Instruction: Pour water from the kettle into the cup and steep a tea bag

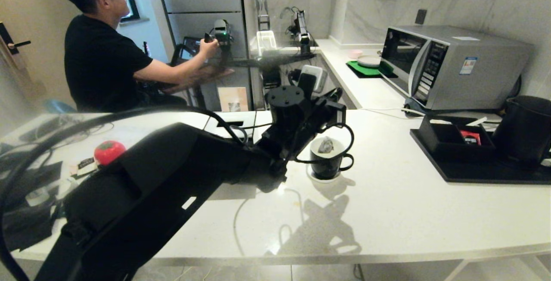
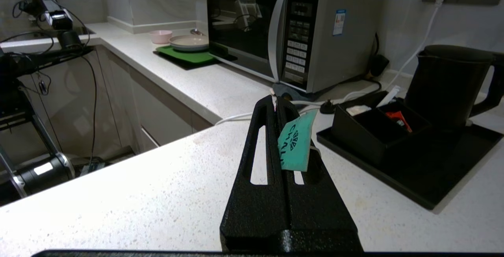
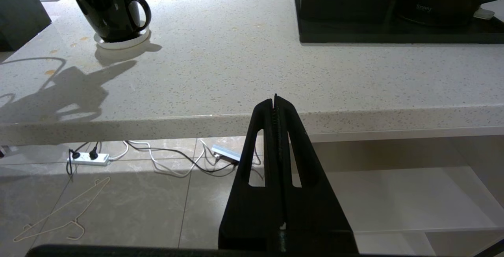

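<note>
Left gripper closed on a teal paper tag, evidently to dangle the tea bag inside the cup on the worktop; kettle on its tray, right gripper closed, empty, parked in front of the worktop edge

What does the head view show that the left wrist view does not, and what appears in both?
Only the head view shows the glossy black cup on its small white saucer, with the pale tea bag inside it, and a seated person in a black shirt.

Only the left wrist view shows the teal paper tag that the left gripper is shut on.

Both show the silver microwave, the matte black kettle, the black tray and the white speckled counter.
</note>
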